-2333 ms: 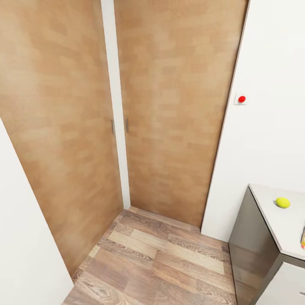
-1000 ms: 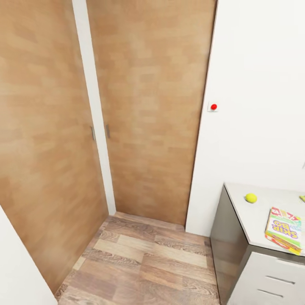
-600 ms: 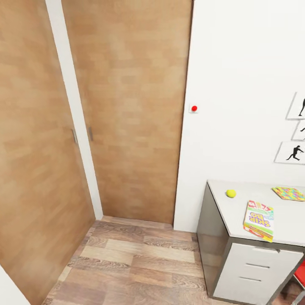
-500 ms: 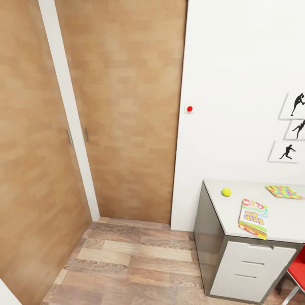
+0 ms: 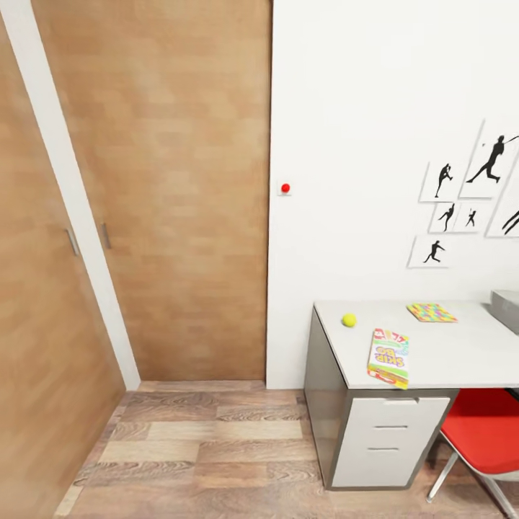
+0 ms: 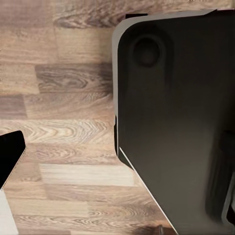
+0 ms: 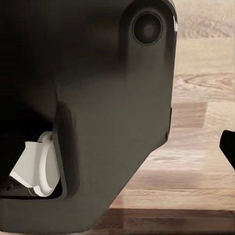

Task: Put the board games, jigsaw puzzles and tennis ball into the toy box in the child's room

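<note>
Head view: table stands at the white wall, bearing a tennis ball, a board game at the front edge, 1 jigsaw puzzle further back and the toy box corner at the far right. Neither gripper's opening can be judged from these frames.

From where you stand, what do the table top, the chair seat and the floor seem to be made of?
Table: pale grey-white top, smooth and matte, probably laminate; no grain shows. Chair seat: plain bright red, likely plastic or smooth upholstery; I cannot tell which. Its legs look like thin metal. Floor: brown planks with visible wood grain, so wood or a wood-look laminate.
</note>
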### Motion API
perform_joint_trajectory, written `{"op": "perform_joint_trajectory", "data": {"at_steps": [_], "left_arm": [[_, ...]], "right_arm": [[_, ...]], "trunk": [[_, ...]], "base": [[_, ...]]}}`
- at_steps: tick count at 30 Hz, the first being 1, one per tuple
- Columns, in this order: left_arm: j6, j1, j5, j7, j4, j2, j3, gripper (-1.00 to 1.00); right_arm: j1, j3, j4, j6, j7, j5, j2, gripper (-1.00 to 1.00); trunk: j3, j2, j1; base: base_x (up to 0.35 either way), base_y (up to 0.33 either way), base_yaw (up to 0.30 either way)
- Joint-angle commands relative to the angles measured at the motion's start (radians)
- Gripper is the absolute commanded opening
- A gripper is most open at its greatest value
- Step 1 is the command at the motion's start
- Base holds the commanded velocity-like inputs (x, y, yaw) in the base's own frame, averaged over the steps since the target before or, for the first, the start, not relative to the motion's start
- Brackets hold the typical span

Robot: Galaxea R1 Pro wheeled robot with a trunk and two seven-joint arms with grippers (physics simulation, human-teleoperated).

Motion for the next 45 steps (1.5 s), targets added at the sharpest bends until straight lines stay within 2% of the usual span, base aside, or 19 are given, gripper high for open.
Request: {"op": "perform_joint_trajectory", "data": {"at_steps": [1, 45], "left_arm": [[-0.003, 0.0, -0.001, 0.003, 0.0, 0.0, -0.001, 1.0], [-0.003, 0.0, -0.001, 0.003, 0.0, 0.0, -0.003, 1.0]], "right_arm": [[0.0, -0.001, 0.0, -0.002, 0.001, -0.001, 0.0, 1.0], [0.0, 0.0, 0.0, -0.004, 0.001, -0.001, 0.0, 1.0]], "trunk": [[0.002, 0.006, -0.004], [0.14, 0.314, -0.172]], "base": [[0.0, 0.0, -0.285], [0.0, 0.0, -0.285]]}}
